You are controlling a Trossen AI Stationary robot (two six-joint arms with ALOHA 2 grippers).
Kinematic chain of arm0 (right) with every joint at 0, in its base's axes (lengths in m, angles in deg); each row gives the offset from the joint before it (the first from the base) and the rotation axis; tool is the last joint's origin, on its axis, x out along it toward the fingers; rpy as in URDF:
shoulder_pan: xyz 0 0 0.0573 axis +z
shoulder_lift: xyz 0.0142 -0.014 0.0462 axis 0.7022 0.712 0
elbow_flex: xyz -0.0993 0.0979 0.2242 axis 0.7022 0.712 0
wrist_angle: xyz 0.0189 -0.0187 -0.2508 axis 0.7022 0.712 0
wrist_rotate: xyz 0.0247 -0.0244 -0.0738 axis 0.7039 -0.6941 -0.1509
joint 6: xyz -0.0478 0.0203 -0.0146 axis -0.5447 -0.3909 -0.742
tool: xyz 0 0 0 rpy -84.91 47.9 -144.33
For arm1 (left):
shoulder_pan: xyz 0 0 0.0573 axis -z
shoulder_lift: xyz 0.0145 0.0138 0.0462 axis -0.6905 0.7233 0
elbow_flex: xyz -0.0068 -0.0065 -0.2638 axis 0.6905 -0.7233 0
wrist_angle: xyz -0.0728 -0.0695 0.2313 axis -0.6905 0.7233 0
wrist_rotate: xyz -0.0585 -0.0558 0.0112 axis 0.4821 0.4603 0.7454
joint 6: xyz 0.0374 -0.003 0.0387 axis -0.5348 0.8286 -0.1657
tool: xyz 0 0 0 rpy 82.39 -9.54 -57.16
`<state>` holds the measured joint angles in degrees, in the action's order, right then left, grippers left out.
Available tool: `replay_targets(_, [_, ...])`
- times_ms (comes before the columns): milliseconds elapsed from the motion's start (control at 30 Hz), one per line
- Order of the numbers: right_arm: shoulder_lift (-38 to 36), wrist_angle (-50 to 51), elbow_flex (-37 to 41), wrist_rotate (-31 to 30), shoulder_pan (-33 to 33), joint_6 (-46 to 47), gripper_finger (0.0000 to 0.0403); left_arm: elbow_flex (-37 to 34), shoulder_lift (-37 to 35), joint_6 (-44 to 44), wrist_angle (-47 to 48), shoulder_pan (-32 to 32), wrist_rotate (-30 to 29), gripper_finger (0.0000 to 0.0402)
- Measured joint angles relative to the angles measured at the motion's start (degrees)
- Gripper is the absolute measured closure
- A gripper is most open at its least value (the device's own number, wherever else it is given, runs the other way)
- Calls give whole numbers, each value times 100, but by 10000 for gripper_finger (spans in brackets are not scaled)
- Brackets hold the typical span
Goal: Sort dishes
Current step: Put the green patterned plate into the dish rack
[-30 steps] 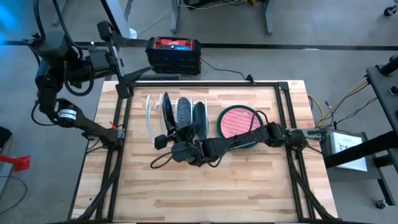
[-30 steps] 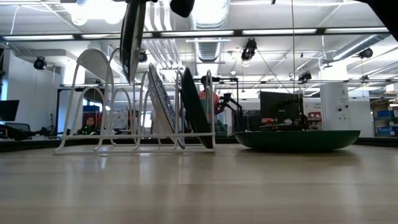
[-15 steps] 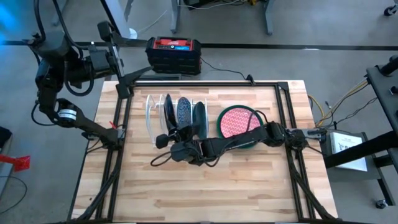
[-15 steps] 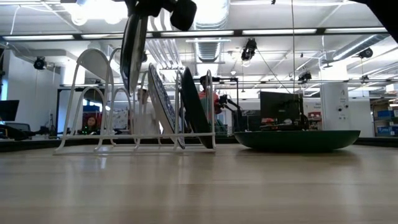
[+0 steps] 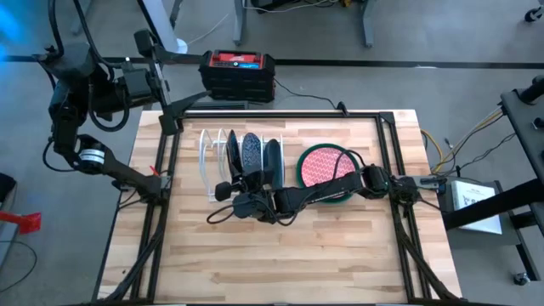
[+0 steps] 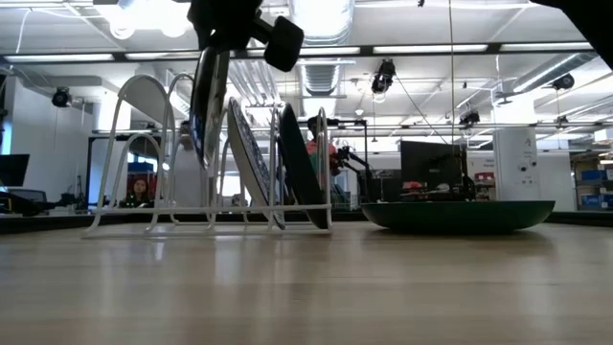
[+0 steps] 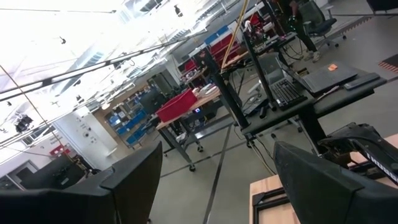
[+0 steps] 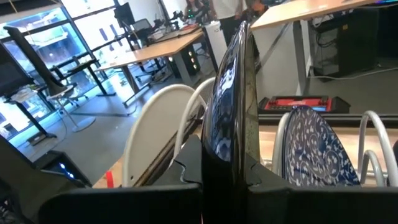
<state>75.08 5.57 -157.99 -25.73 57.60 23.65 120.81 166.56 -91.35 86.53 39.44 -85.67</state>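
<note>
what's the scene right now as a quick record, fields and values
right gripper: shut on a dark blue plate, held on edge and upright over the white wire rack
plate position: partly down among the rack's wires, bottom edge above the base
rack contents: blue patterned plate and dark plate, both leaning
table stack: red-pink patterned plate on a dark green plate, beside the rack
left gripper: open, off the table's far left corner, idle

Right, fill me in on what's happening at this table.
The right end effector is shut on a dark plate held on edge, over the white wire rack, beside a blue patterned plate already standing there. A red-pink plate lies flat to the rack's right. The left end effector waits open, off the table's far left corner.
</note>
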Motion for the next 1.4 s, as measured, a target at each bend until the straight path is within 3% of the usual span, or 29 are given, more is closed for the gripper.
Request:
replay_targets(333, [-1, -4, 134, 15, -33, 143, 395, -4, 45, 0, 2, 0, 0, 106])
replay_targets(700, [497, -604, 130, 130, -133, -27, 395, -27, 113, 62, 160, 0, 9, 106])
replay_targets(1400, [574, -602, 121, 137, -219, -91, 395, -291, 102, 190, 208, 0, 17, 106])
